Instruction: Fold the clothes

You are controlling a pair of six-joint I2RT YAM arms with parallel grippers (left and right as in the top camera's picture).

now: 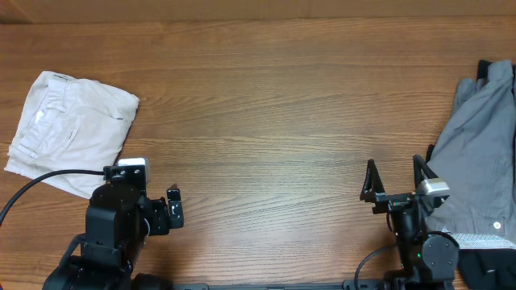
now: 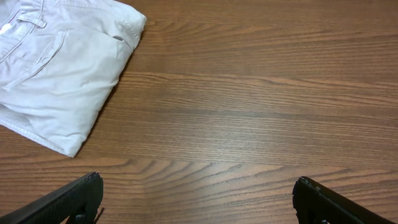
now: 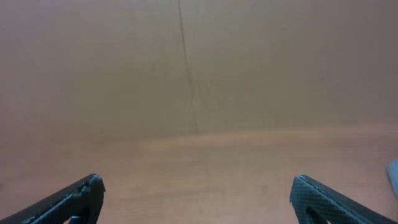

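Observation:
The cream shorts (image 1: 68, 129) lie folded into a compact, lightly creased bundle at the far left of the wooden table. They also show in the left wrist view (image 2: 56, 68), at the upper left, with a pocket and belt loop visible. My left gripper (image 1: 153, 211) is open and empty near the front edge, to the right of and below the shorts and apart from them; only bare wood lies between its fingers (image 2: 196, 186). My right gripper (image 1: 395, 179) is open and empty at the front right, its fingers (image 3: 196, 186) over bare table.
A grey garment (image 1: 484, 153) is spread along the right edge of the table, just right of my right gripper. A black garment lies under the grey one, showing at the front right corner. Bare wood (image 1: 266, 121) lies between the shorts and the grey garment.

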